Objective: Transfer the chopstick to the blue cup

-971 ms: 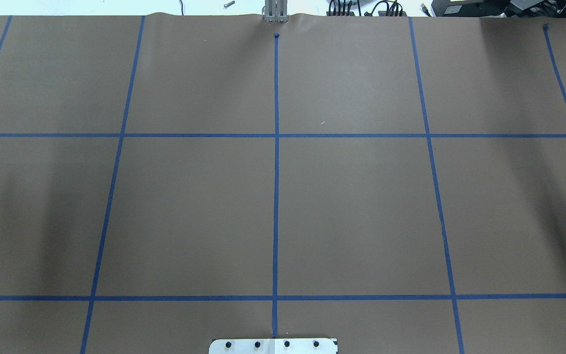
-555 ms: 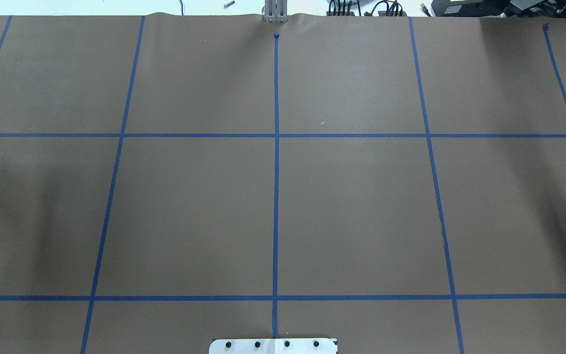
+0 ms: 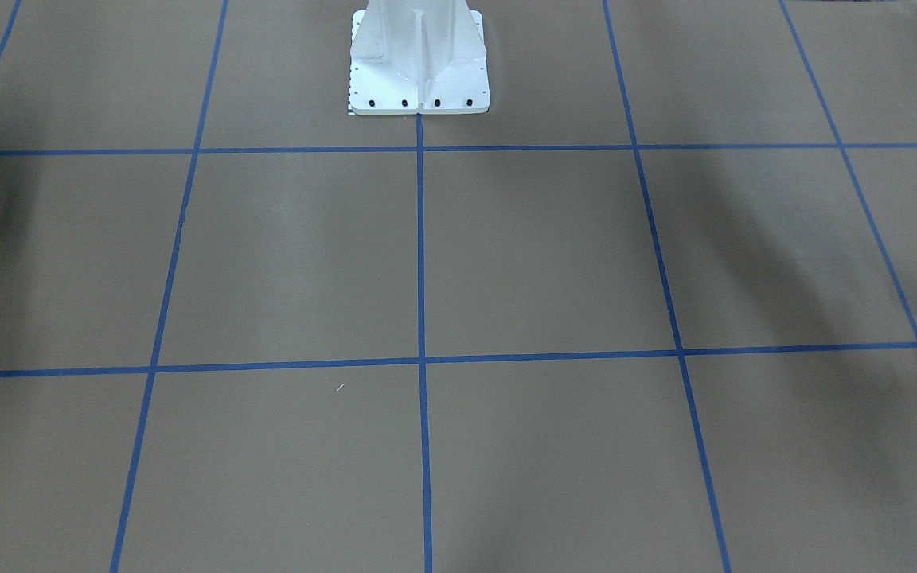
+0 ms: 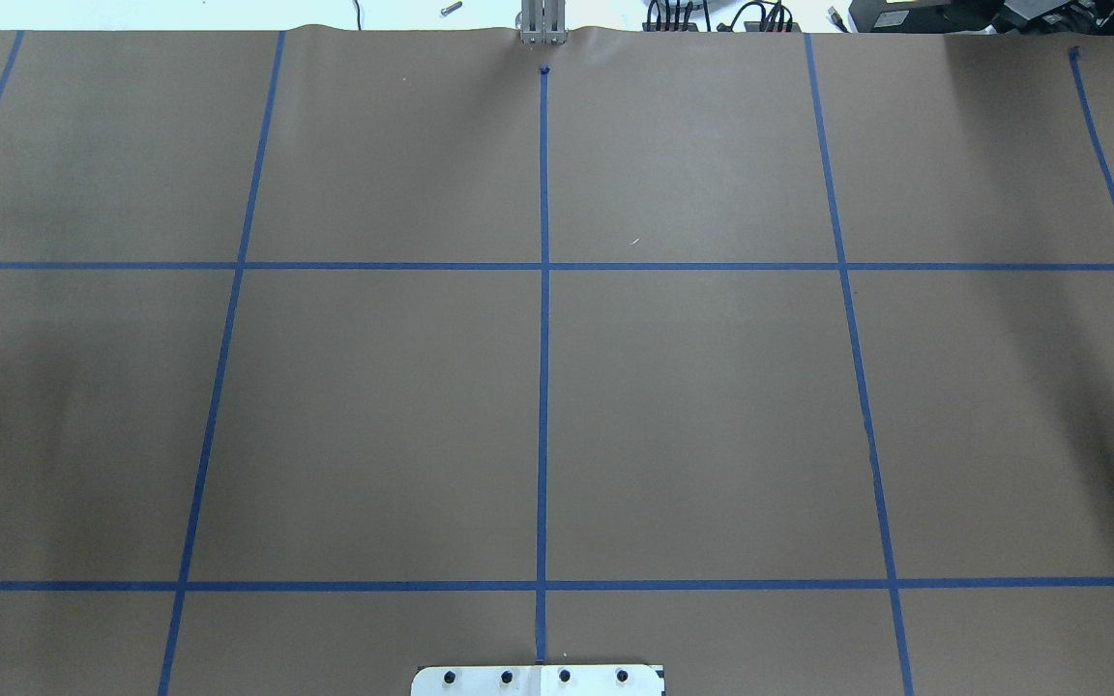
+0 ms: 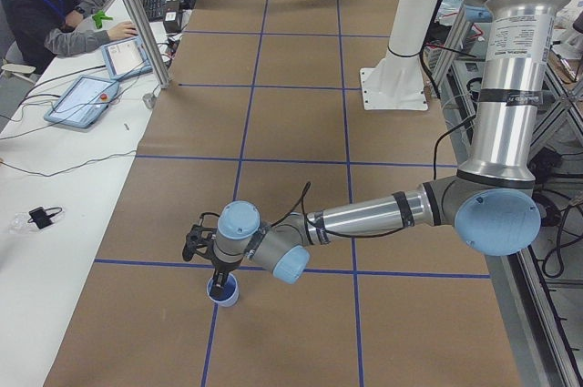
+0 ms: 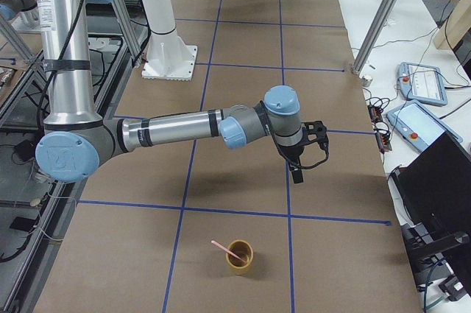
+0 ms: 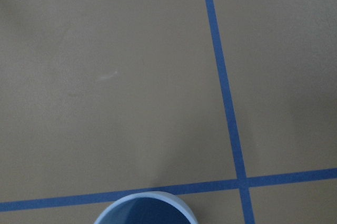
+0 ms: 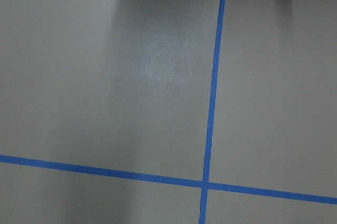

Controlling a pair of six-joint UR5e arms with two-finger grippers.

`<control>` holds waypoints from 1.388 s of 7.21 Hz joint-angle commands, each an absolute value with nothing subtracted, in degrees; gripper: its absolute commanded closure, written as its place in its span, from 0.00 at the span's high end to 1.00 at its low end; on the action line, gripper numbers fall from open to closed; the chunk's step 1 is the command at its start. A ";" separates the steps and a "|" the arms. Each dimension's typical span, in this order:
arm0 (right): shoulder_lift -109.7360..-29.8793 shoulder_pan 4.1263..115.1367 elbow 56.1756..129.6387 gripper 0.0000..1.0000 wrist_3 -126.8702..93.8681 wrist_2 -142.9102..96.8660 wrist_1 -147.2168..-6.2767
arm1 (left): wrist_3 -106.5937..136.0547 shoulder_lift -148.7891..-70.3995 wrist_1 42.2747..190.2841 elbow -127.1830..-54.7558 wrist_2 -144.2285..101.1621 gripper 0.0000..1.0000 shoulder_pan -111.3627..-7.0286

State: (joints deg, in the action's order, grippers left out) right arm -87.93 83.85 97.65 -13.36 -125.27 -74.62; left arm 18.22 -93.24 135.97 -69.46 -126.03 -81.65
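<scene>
Two cups: blue cup (image 5: 224,297) beneath left gripper (image 5: 217,280); tan cup (image 6: 239,264) holding chopstick (image 6: 223,247), near right gripper (image 6: 296,176); right gripper is empty; you cannot tell the left one's grip.

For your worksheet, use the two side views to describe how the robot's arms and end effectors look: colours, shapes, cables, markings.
The left arm and right arm look alike: round silver metal tubes, joints closed by light-blue round caps. A thin black cable trails along each arm, and black bands ring the upright tubes. The left end effector and right end effector are small and black.
</scene>
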 commanded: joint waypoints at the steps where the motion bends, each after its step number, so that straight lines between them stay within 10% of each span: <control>1: -87.98 83.85 97.65 1.00 -13.36 -125.24 -74.62 | 18.19 -92.81 136.05 -69.61 -127.18 0.97 -80.95; 6: -88.07 83.85 97.65 1.00 -13.36 -125.16 -74.62 | 17.49 -92.81 139.46 -67.25 -126.56 0.82 -79.10; 8: -88.07 83.85 97.56 1.00 -13.36 -125.16 -74.62 | 17.40 -92.64 140.80 -66.53 -126.47 0.21 -79.10; 9: -88.07 83.85 97.56 1.00 -13.36 -125.16 -74.62 | 17.23 -92.20 141.50 -66.53 -126.47 0.00 -79.10; 10: -88.07 83.85 97.56 1.00 -13.36 -125.16 -74.62 | 15.49 -91.85 142.03 -66.62 -126.47 0.00 -79.10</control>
